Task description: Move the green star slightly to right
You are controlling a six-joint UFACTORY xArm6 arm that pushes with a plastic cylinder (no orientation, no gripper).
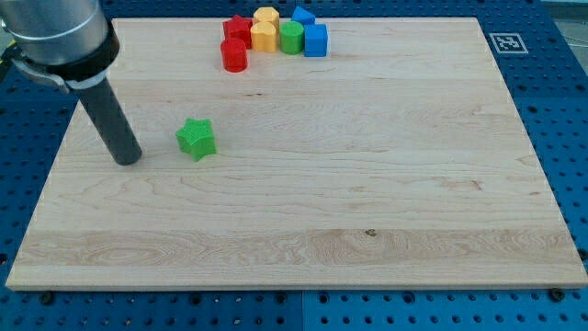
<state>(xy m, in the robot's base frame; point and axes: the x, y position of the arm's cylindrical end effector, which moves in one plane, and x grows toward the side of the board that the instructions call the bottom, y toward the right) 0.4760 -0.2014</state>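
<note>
The green star (196, 138) lies on the wooden board (303, 202), in its left part. My tip (128, 159) rests on the board to the left of the star and slightly lower in the view, apart from it by a small gap. The dark rod rises from the tip toward the view's top left corner.
A cluster of blocks sits at the board's top edge: a red star (237, 28), a red cylinder (234, 56), two yellow blocks (265, 30), a green cylinder (291, 39) and two blue blocks (314, 39). A marker tag (505, 42) lies beyond the board's top right corner.
</note>
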